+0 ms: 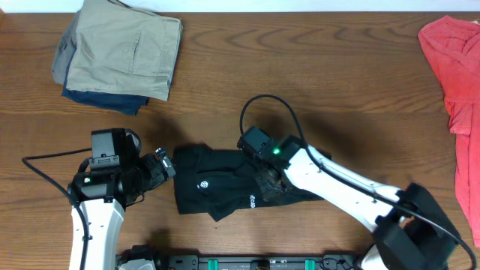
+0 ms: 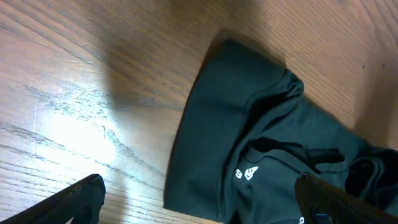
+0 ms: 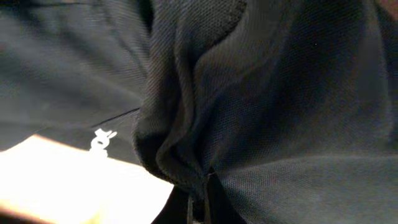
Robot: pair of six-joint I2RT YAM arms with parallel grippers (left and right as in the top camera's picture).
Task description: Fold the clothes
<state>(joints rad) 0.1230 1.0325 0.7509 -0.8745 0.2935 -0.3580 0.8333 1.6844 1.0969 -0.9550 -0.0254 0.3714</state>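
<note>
Two grippers attend the black T-shirt, which lies bunched near the 6 o'clock edge of the table. The right gripper, at the shirt's 3 o'clock side, is pinched on a ridge of fabric. The left gripper hangs at its 9 o'clock edge, fingers spread wide, empty. Anchor that edge first; then draw the pinched ridge slowly toward 3 o'clock to flatten the cloth.

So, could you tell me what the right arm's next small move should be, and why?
Probably lift the right gripper slightly and draw it to its own side, spreading the black T-shirt. Its jaws are shut on a bunched fold, the shirt lies crumpled, and the left gripper hovers open at the opposite edge, holding nothing.
</note>
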